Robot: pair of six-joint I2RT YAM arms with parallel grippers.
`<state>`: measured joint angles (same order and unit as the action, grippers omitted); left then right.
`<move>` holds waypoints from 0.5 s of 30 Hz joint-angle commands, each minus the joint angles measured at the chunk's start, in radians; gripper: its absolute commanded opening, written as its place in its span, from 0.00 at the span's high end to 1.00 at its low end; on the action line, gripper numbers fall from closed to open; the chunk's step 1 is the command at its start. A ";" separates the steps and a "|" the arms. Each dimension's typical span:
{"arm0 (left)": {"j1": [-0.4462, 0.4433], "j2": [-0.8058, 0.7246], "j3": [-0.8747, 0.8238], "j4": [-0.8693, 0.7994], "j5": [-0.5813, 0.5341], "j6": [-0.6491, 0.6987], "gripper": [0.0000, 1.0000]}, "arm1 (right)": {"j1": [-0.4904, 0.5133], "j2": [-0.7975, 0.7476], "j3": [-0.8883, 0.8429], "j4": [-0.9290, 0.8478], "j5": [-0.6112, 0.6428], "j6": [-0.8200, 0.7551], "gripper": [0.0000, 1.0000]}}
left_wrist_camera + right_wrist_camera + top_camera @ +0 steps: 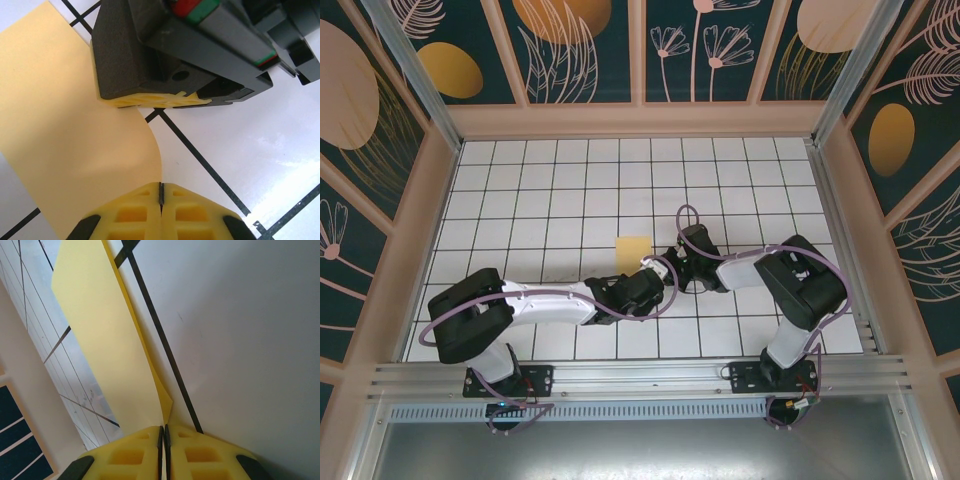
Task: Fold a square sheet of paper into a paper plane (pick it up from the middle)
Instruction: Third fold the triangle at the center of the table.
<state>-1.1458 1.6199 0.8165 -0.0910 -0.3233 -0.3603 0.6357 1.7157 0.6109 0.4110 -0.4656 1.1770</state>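
One pinch holds the yellow paper sheet (pixel 633 250) at mid-frame: left gripper (pixel 161 189) clamps its apparently folded edge, right gripper still part open around it.

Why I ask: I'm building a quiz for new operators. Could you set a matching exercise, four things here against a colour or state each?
Things:
1. left gripper
2. sheet of paper
3. table
4. cable on the left arm

Colour or state:
A. white with dark grid lines
B. purple
C. shut on the paper's edge
D. yellow-orange, curving upward

Pairs: 1-C, 2-D, 3-A, 4-B
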 commanded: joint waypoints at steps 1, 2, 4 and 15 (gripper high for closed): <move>-0.004 -0.029 -0.003 -0.023 -0.019 0.002 1.00 | -0.008 -0.023 0.020 -0.015 -0.013 -0.026 0.86; -0.005 -0.035 -0.006 -0.022 -0.017 0.003 1.00 | -0.009 -0.032 0.020 -0.016 -0.010 -0.031 0.85; -0.005 -0.051 -0.012 -0.019 -0.020 -0.002 1.00 | -0.013 -0.058 0.020 -0.040 0.008 -0.046 0.81; 0.029 -0.204 -0.106 0.078 0.136 -0.006 1.00 | -0.083 -0.236 0.056 -0.232 0.088 -0.207 0.67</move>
<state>-1.1355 1.4548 0.7391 -0.0544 -0.2573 -0.3599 0.5560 1.5139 0.6315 0.2447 -0.4049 1.0439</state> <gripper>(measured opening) 0.052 0.334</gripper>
